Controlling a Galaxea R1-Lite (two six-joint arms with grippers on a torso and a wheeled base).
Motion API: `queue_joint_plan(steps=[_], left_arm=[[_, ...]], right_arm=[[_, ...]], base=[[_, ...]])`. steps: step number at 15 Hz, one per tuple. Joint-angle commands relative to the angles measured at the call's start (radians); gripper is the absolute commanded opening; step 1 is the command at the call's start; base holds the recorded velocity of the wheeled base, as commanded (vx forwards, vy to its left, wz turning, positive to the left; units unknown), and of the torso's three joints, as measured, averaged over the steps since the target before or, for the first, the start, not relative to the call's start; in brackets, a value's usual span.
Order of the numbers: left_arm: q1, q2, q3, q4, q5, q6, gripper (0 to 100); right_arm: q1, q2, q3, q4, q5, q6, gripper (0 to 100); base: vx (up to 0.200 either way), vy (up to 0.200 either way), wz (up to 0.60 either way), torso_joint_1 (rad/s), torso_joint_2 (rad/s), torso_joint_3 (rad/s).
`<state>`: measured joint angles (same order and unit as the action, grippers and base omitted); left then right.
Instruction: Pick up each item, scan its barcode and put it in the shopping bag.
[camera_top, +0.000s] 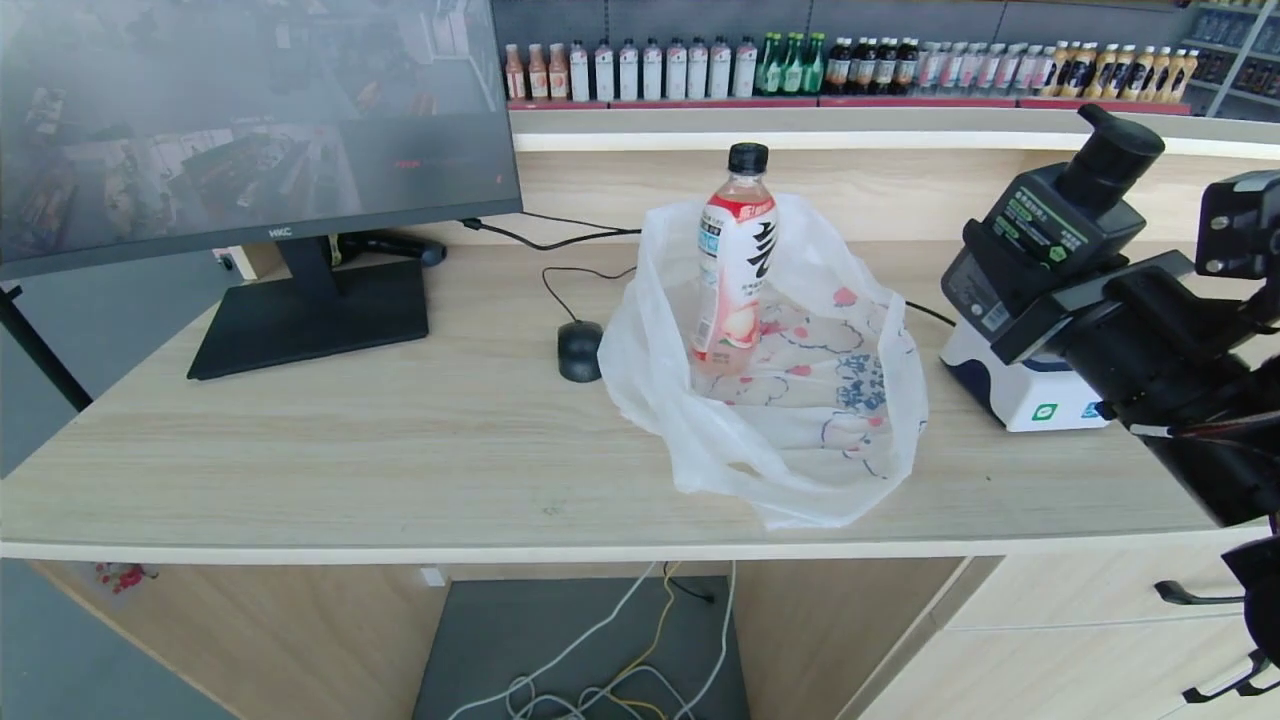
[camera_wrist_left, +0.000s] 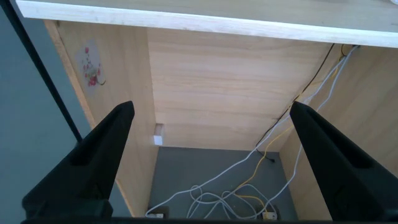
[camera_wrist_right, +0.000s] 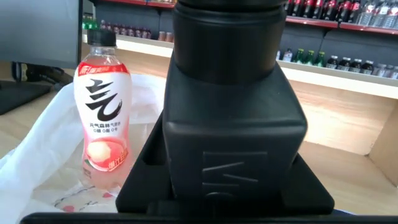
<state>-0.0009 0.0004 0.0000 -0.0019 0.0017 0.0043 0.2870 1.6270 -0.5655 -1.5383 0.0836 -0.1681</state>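
Observation:
A pink peach drink bottle (camera_top: 735, 270) with a black cap stands upright inside the open white shopping bag (camera_top: 800, 430) in the middle of the wooden counter (camera_top: 400, 440). In the right wrist view the bottle (camera_wrist_right: 102, 118) is beyond and to one side of the gripper, with the bag (camera_wrist_right: 37, 155) around it. My right gripper (camera_top: 1100, 300) hovers at the counter's right end, shut on a black pump bottle, whose body (camera_wrist_right: 230, 124) sits between the jaws. My left gripper (camera_wrist_left: 211, 162) hangs open below the counter top, holding nothing.
A white and blue payment terminal (camera_top: 1020, 395) stands under the pump bottle at the right. A monitor (camera_top: 250, 120) and a black mouse (camera_top: 579, 350) occupy the left half. Loose cables (camera_wrist_left: 236, 186) lie under the counter. Shelves of bottles (camera_top: 850, 65) line the back.

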Motion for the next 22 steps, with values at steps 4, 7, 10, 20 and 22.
queue_joint_plan(steps=[4, 7, 10, 20, 22], left_arm=[[0.001, 0.000, 0.000, -0.001, 0.000, 0.000, 100], [0.001, 0.000, 0.000, -0.001, 0.000, 0.000, 100], [0.001, 0.000, 0.000, -0.001, -0.002, 0.000, 100], [0.001, 0.000, 0.000, -0.001, 0.000, 0.000, 100], [0.001, 0.000, 0.000, -0.001, 0.000, 0.000, 100]], right_arm=[[0.044, 0.013, 0.001, 0.003, -0.010, -0.011, 0], [0.078, 0.042, -0.033, 0.029, -0.025, -0.011, 0], [0.146, 0.040, -0.169, 0.239, -0.074, -0.011, 0], [0.193, 0.174, -0.387, 0.480, -0.124, -0.002, 0], [0.184, 0.203, -0.389, 0.480, -0.125, -0.001, 0]], base=[[0.000, 0.000, 0.00, 0.000, 0.00, 0.000], [0.000, 0.000, 0.00, 0.000, 0.00, 0.000], [0.000, 0.000, 0.00, 0.000, 0.00, 0.000], [0.000, 0.000, 0.00, 0.000, 0.00, 0.000], [0.000, 0.000, 0.00, 0.000, 0.00, 0.000]])
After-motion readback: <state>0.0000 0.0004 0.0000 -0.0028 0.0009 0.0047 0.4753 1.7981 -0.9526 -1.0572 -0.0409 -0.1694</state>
